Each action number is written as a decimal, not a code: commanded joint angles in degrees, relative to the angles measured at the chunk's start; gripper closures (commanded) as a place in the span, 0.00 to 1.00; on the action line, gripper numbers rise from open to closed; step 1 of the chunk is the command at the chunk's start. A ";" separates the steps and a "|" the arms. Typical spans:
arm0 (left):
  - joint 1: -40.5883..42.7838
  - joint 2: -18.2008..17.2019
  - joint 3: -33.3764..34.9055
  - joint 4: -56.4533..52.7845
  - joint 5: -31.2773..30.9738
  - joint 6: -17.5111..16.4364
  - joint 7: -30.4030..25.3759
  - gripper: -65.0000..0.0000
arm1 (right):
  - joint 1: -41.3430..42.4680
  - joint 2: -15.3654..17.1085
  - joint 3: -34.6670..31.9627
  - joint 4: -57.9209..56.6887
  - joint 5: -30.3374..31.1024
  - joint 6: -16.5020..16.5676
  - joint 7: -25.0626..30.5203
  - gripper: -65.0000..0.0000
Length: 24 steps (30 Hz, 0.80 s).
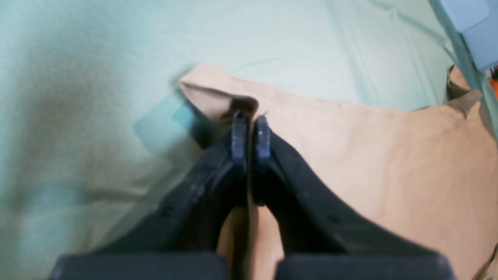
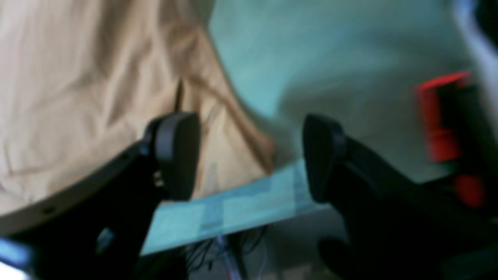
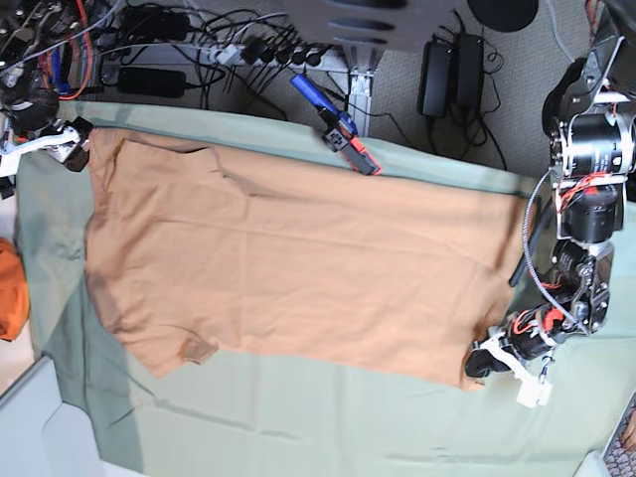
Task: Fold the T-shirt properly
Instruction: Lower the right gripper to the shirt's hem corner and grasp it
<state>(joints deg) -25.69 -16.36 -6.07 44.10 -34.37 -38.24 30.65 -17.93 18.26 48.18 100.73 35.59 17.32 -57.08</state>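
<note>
Your left gripper [image 1: 251, 136] is pinched shut on the T-shirt [image 3: 298, 268] corner, near right. Right gripper [image 2: 249, 155] is wide, holding nothing, far left.

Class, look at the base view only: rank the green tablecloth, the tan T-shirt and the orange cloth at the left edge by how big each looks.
1. Tablecloth, largest.
2. T-shirt.
3. Orange cloth, smallest, though the frame edge cuts it off.

Plain tan T-shirt [image 3: 298, 268] on sage-green tablecloth [image 3: 298, 417]; orange cloth [image 3: 10, 288] at edge.
</note>
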 commanded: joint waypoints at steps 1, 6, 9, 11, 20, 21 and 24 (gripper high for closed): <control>-1.75 -0.66 -0.17 0.79 -1.57 -1.76 -0.81 1.00 | 0.13 1.38 1.42 1.86 1.31 3.65 1.07 0.36; -1.75 -0.66 -0.17 0.79 -2.25 -1.76 0.39 1.00 | 3.76 4.02 2.32 2.36 1.42 3.65 3.48 0.36; -1.75 -0.66 -0.17 0.79 -2.80 -1.76 1.86 1.00 | 9.09 5.90 2.27 0.00 1.25 3.63 3.72 0.36; -1.75 -0.66 -0.17 0.79 -3.15 -1.76 2.21 1.00 | 13.05 7.17 1.53 -3.19 0.81 3.48 4.42 0.36; -1.70 -0.96 -0.15 0.79 -3.15 -1.76 4.81 1.00 | 38.05 9.03 -9.60 -29.18 -6.95 3.41 10.14 0.36; -1.68 -0.96 -0.15 0.79 -3.15 -1.76 5.16 1.00 | 40.96 9.01 -10.86 -32.83 -8.46 3.41 11.26 0.36; -1.57 -0.98 -0.15 0.79 -3.15 -1.76 5.22 1.00 | 48.61 9.01 -15.37 -44.96 -13.84 3.32 16.63 0.36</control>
<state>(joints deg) -25.58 -16.64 -6.07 44.10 -36.67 -38.61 36.71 29.41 26.13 32.58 54.68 21.19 18.13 -41.12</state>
